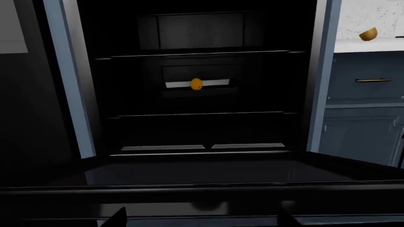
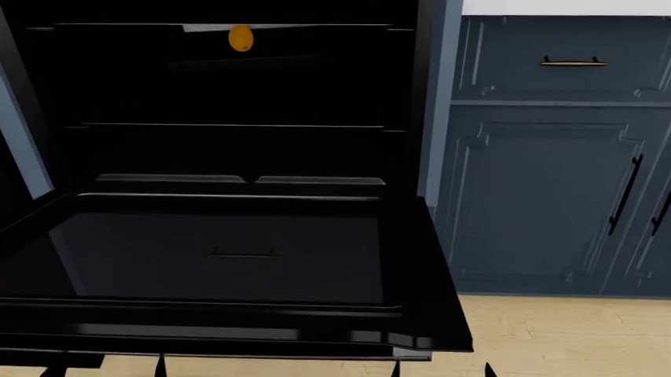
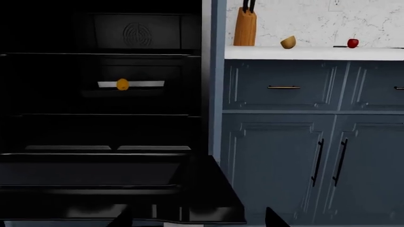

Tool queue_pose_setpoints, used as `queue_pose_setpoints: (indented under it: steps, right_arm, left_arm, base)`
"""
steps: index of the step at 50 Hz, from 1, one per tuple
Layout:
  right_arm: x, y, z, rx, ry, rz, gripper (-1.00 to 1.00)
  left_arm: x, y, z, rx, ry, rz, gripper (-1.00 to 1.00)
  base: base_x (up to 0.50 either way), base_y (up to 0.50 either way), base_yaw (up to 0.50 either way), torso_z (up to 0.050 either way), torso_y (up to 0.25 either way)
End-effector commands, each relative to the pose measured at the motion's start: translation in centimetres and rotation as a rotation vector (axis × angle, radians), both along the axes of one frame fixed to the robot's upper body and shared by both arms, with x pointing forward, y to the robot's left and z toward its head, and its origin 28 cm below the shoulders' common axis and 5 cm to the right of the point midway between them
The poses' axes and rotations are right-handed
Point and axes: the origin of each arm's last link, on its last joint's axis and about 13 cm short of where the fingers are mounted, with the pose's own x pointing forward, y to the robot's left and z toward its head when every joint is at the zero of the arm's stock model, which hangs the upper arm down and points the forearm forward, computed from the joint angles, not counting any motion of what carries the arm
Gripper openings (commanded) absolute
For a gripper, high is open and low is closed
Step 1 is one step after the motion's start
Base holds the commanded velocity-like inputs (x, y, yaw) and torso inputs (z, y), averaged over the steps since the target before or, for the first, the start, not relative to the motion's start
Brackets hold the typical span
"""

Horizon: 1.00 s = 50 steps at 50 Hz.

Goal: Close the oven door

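In the left wrist view, the oven door is a glossy black panel, folded down flat in front of the dark oven cavity. Two thin wire racks cross the cavity, and one small orange-yellow oval object sits deep inside on a pale strip. Only two dark fingertips of the left gripper show at the picture's edge, spread wide apart, with nothing between them. They are just at the outer edge of the door.

In the head view, the door lies open and level, with a dark glass window and a raised rim around it. Its surface is very shiny. Beside it stand blue-grey panelled cabinet doors, and above them is one drawer front with a small brass handle. The floor is pale wood. Small dark points stand at the lower edge under the door; I cannot tell from them how the grippers are.

In the right wrist view, the door's corner is close. Two fingertips of the right gripper are spread apart and hold nothing. On the white counter stand one wooden knife block, one tan rounded object and one red apple.
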Motion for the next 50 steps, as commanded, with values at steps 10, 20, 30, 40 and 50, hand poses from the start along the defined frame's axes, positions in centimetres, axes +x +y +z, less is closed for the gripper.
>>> queue_pose_setpoints:
  steps: [10, 20, 30, 40, 50]
  right_arm:
    - [-0.03, 0.03, -0.03, -0.022, -0.01, -0.011, 1.0]
    - [-0.08, 0.1, -0.19, -0.048, -0.001, -0.013, 1.0]
    - [-0.22, 0.09, -0.09, -0.037, -0.017, -0.011, 1.0]
    - [-0.34, 0.06, 0.02, -0.027, -0.023, -0.01, 1.0]
    - [-0.52, 0.04, 0.02, -0.014, -0.029, -0.006, 1.0]
  left_arm:
    - [0.3, -0.01, -0.21, -0.008, 0.04, 0.013, 1.0]
    - [0.26, -0.01, -0.17, -0.011, 0.044, 0.018, 1.0]
    - [0.37, 0.13, -0.19, -0.03, 0.055, 0.028, 1.0]
    - [0.23, 0.1, -0.02, -0.029, 0.046, 0.022, 1.0]
    - [0.4, 0.14, -0.21, -0.04, 0.072, 0.018, 1.0]
  base:
    - [0.0, 0.0, 0.0, -0.05, 0.0]
    - [0.0, 0.0, 0.0, -0.05, 0.0]
    - [0.0, 0.0, 0.0, -0.05, 0.0]
    - [0.0, 0.0, 0.0, -0.05, 0.0]
    - [0.0, 0.0, 0.0, -0.05, 0.0]
